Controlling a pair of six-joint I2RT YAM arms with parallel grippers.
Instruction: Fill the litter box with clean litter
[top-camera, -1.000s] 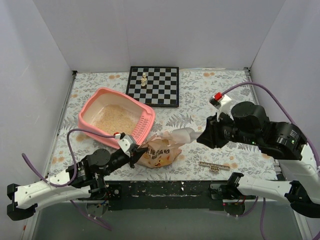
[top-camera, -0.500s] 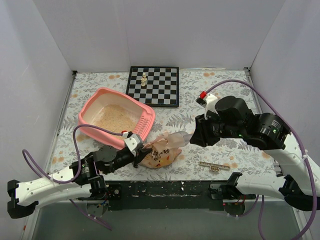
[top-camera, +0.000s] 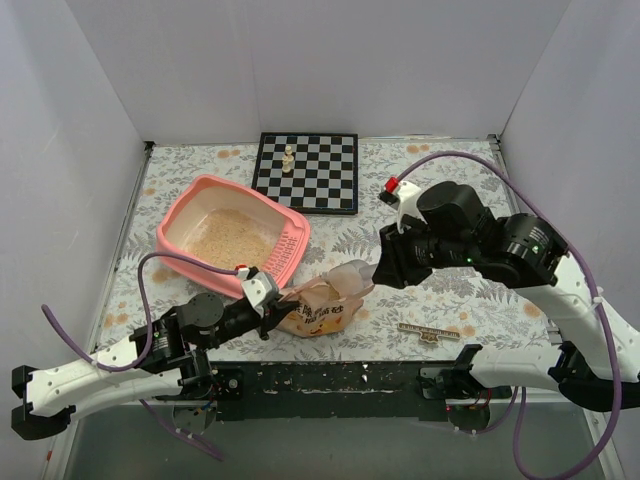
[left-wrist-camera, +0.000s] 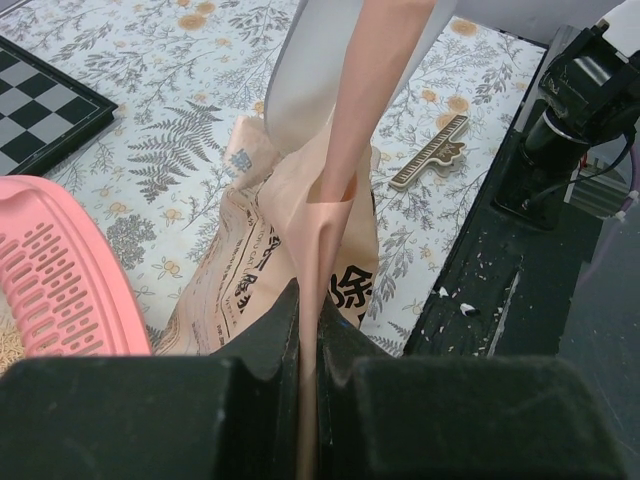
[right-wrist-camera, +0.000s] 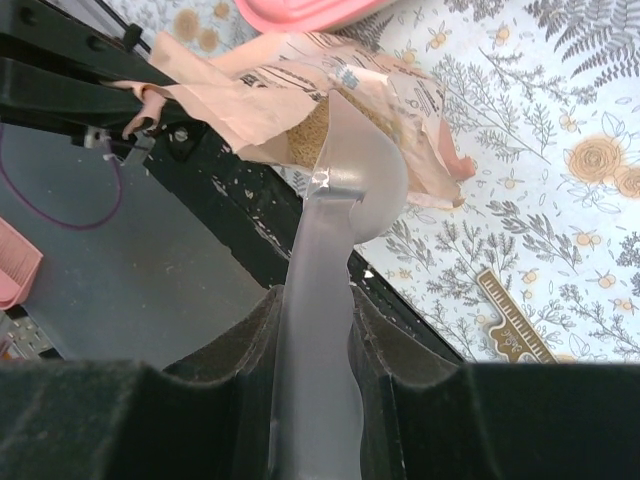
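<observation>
The salmon-pink litter box (top-camera: 180, 215) sits at the left with a layer of tan clean litter (top-camera: 232, 238) inside. A peach litter bag (top-camera: 318, 306) lies near the front edge. My left gripper (top-camera: 272, 307) is shut on the bag's edge (left-wrist-camera: 345, 150) and holds it open; its jaws (left-wrist-camera: 308, 312) pinch the film. My right gripper (top-camera: 385, 268) is shut on the handle of the clear scoop (top-camera: 350, 277). In the right wrist view the gripper (right-wrist-camera: 315, 300) holds the scoop (right-wrist-camera: 352, 175), whose bowl is at the bag's mouth against tan litter (right-wrist-camera: 310, 130).
A chessboard (top-camera: 306, 172) with one pale piece (top-camera: 288, 158) lies at the back. A small wooden ruler (top-camera: 430, 332) lies at the front right. The litter box's slotted side (left-wrist-camera: 50, 285) is just left of the bag. White walls enclose the table.
My right gripper moved left and lowered the scoop into the bag's mouth. My left gripper shifted slightly but kept its hold on the bag's edge.
</observation>
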